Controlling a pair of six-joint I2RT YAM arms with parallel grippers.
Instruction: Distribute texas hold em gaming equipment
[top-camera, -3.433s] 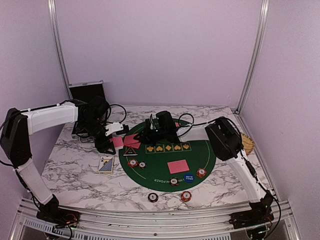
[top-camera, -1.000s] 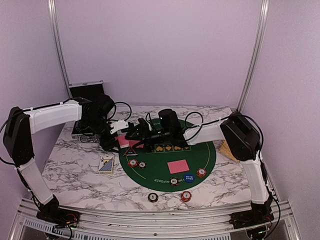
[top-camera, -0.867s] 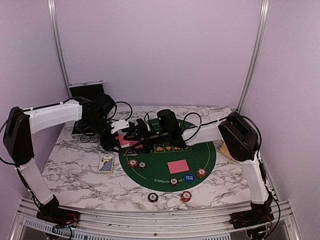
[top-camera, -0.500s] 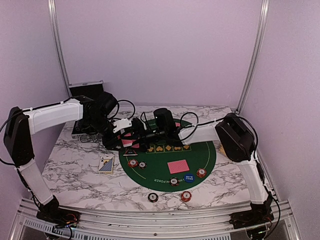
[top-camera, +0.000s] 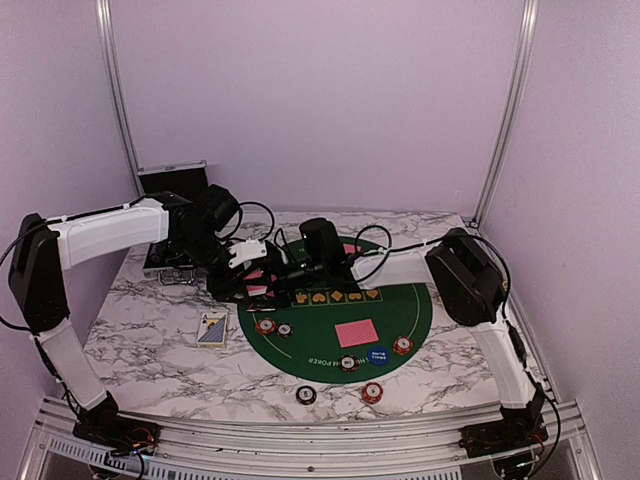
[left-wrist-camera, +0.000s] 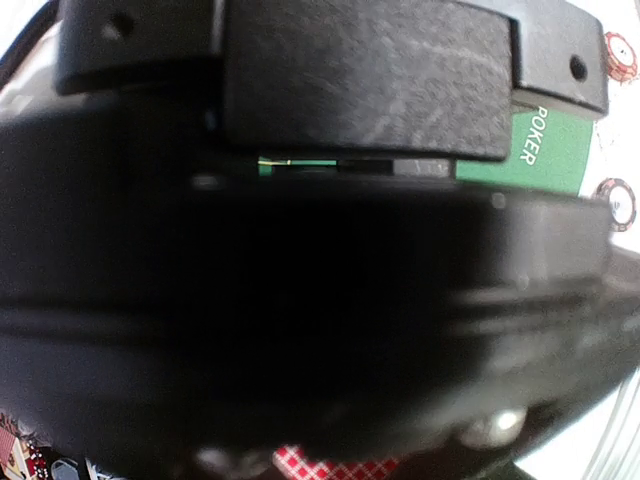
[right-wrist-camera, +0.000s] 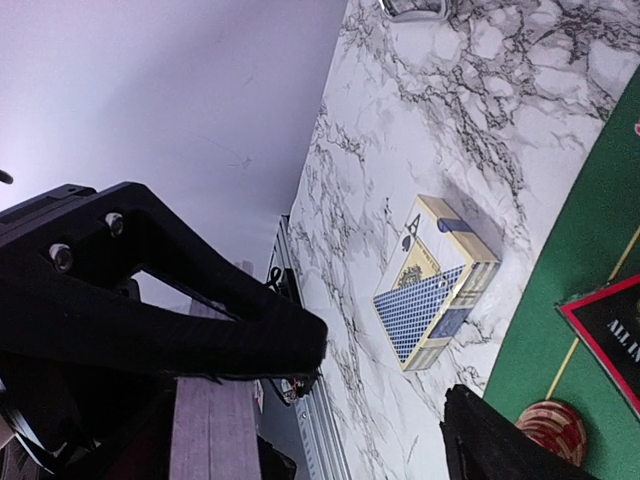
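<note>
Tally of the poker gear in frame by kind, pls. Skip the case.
Poker chips: 6
Blue button: 1
Card box: 1
Face-down pink card piles: 2
Black triangular marker: 1
Held pink cards: 1 stack, cards uncountable
Total: 12

light: even, soft violet | left wrist: dark, blurred | shadows: faint
</note>
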